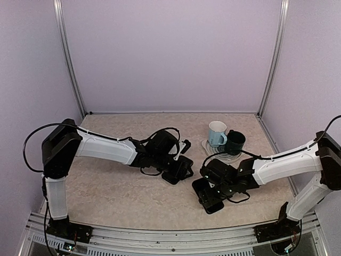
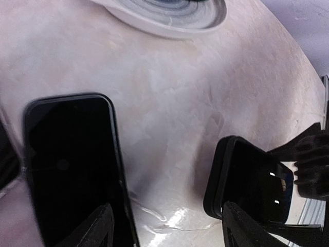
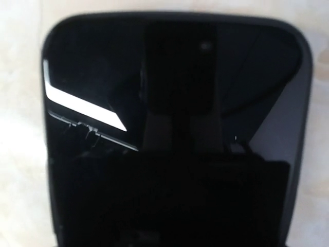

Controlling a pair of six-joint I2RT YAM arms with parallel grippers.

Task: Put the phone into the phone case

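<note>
The black phone (image 2: 72, 164) lies flat on the table, partly under the left finger of my left gripper (image 2: 164, 231) (image 1: 180, 169). That gripper is open, with the phone's edge and bare table between its fingers. The black phone case (image 2: 241, 177) (image 1: 208, 200), with a raised rim and a glossy inside, sits to the right, and my right gripper (image 1: 211, 191) is shut on its sides. One of its fingers (image 2: 308, 164) presses against the case's far edge. In the right wrist view the case (image 3: 175, 82) fills the frame, and the fingers are lost in the dark.
A light blue mug (image 1: 217, 133) and a dark green mug (image 1: 235, 142) stand at the back right on a white saucer (image 1: 216, 151) (image 2: 169, 18). Lilac walls with metal posts enclose the table on three sides.
</note>
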